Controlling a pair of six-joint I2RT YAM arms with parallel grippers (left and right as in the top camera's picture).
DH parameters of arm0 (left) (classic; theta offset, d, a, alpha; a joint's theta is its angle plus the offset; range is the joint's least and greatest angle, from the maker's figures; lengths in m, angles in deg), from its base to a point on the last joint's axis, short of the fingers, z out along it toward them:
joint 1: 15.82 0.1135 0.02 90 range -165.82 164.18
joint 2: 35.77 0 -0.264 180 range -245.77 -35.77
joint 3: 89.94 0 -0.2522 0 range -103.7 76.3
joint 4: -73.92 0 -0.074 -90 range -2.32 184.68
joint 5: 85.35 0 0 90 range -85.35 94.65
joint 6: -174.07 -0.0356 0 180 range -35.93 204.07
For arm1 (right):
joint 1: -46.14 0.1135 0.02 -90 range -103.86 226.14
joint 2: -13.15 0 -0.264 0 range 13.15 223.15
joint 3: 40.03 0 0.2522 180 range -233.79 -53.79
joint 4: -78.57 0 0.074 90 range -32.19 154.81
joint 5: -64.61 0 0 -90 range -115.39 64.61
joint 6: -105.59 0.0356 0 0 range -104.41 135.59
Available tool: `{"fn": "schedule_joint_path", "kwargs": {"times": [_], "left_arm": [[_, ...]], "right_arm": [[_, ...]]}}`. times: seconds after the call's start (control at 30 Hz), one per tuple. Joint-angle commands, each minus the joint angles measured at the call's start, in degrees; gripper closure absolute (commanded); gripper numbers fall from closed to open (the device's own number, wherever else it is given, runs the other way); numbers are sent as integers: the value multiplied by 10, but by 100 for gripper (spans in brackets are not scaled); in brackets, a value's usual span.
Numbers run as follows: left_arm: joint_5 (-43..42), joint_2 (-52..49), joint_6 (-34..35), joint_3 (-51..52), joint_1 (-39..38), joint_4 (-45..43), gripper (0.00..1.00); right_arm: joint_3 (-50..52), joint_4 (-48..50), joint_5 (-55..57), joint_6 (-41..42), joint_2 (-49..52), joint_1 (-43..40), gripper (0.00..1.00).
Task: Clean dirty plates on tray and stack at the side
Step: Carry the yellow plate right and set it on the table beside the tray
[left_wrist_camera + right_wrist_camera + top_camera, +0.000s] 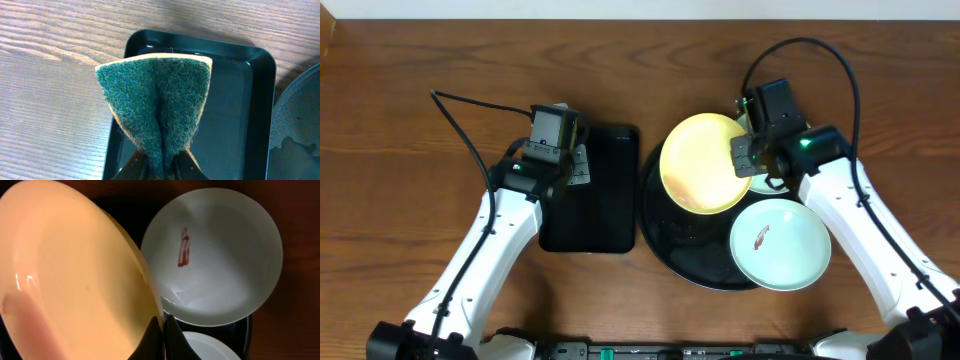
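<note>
the yellow plate [705, 163] could slip and crack on the round tray [665, 240], since our right jaws, shut tight, pinch only its thin rim. it hangs tilted over the tray's far half, glossy and pale, barely marked. a red-smeared mint plate [780, 243] rests on the tray's near right edge. left of the tray, our left jaws, nearly closed, squeeze a green sponge [155, 100].

A pale yellow plate [703, 163] is held tilted by its rim above the round black tray [665, 235]. A mint-white plate [780, 243] (a red smear near its centre) is laid flat at the tray's near-right edge. Another white plate [767, 183] is seen mostly hidden.
</note>
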Motion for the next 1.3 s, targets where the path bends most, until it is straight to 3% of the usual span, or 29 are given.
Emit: {"fn": "schedule_joint_path", "kwargs": {"times": [0.0,0.27,0.8,1.13,1.27], "left_arm": [[2,7,-3,-11,3,1,85],[2,7,-3,-11,3,1,85],[2,7,-3,-11,3,1,86],[2,7,-3,-11,3,1,85],[2,7,-3,-11,3,1,85]], "right_arm": [[-9,0,37,13,-2,19,99],[-9,-9,243,34,-2,83,99],[18,-10,694,111,0,336,99],[26,-10,711,152,0,340,99],[26,-3,652,154,0,332,99]]}}
